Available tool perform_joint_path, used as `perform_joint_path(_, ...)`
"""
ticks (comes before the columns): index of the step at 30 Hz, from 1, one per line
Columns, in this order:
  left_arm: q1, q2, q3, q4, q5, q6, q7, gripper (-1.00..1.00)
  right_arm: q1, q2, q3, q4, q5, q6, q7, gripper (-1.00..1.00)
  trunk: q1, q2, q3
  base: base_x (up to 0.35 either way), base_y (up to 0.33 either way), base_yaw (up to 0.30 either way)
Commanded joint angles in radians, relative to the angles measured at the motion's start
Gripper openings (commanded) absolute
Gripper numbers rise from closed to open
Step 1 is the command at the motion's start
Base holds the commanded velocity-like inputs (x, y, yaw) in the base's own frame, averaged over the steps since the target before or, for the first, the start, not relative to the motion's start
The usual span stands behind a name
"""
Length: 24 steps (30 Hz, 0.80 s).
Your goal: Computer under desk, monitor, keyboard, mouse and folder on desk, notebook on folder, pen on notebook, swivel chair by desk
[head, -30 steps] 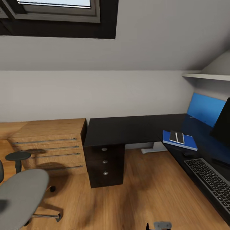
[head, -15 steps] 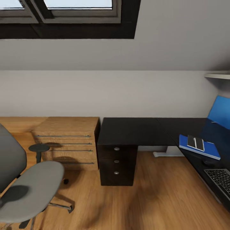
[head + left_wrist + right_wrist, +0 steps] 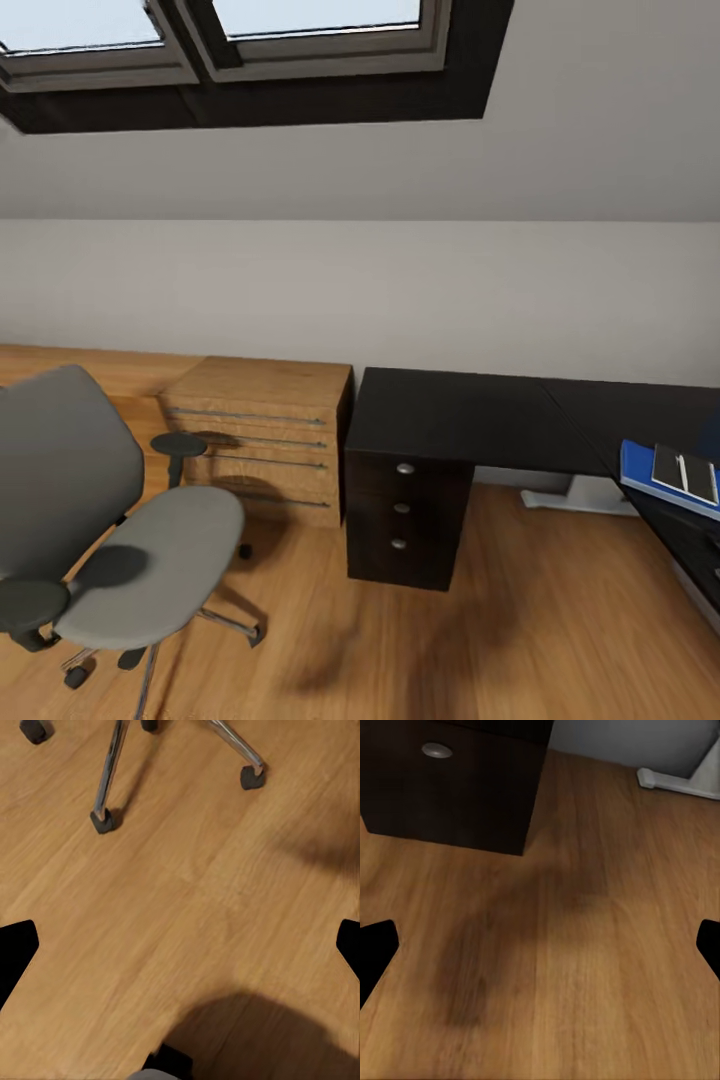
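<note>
The bedroom showed a sloped grey ceiling with dark-framed skylights [image 3: 250, 60] above a pale wall and a wood-plank floor [image 3: 520, 640]. The desk [image 3: 460, 415] stood against that wall, its glossy black top turning a corner and running toward the right edge of the head view, with a dark drawer unit [image 3: 405, 520] carrying three round silver knobs under its left end and a white leg [image 3: 575, 493] further right. A light-wood chest of drawers [image 3: 262, 440] stood just beside the drawer unit, on its left.

The swivel chair [image 3: 110, 545] stood on the floor at the left, well apart from the desk, its grey seat and tall back turned partly away and a black armrest on each side.

On the desk's right wing the blue folder [image 3: 640, 468] lay flat, with the grey notebook [image 3: 668, 468] on top of it and the white pen [image 3: 685, 472] lying along the notebook.

Both arms hung low, wrist cameras looking down at the floor. The left gripper [image 3: 180, 945] had its two dark fingertips at opposite edges of its view, spread wide with nothing between them, above bare planks near the chair's chrome legs and castors [image 3: 101, 820]. The right gripper [image 3: 540, 945] was likewise spread and empty, over the floor near the foot of the drawer unit [image 3: 450, 787] and the white leg [image 3: 690, 776].

No writing or labels could be read.
</note>
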Motion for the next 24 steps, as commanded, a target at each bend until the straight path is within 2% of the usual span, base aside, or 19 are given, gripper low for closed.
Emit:
perform_joint_path(1,0.001,0.0,0.0,-0.005,0.004,-0.001,0.002,1.0,0.0,0.003,0.008,0.0,-0.002,0.0,-0.008,1.0,0.0,-0.001,-0.001,0.0,0.0,0.279)
perform_joint_path(5,0.001,0.007,0.005,-0.005,0.006,0.0,0.001,1.0,0.001,0.009,0.007,0.0,-0.003,0.001,-0.009,1.0,0.0,-0.001,-0.001,0.0,0.0,0.279)
perform_joint_path(11,0.001,0.036,0.007,0.02,0.007,-0.003,-0.005,1.0,0.001,0.011,0.006,0.0,-0.003,-0.001,-0.008,1.0,0.0,-0.001,-0.001,0.0,0.0,0.279)
perform_joint_path(24,0.001,0.041,0.0,0.075,0.002,-0.006,-0.008,1.0,0.001,0.007,0.005,0.018,-0.002,-0.001,-0.006,1.0,0.0,-0.001,-0.001,0.0,0.0,0.279)
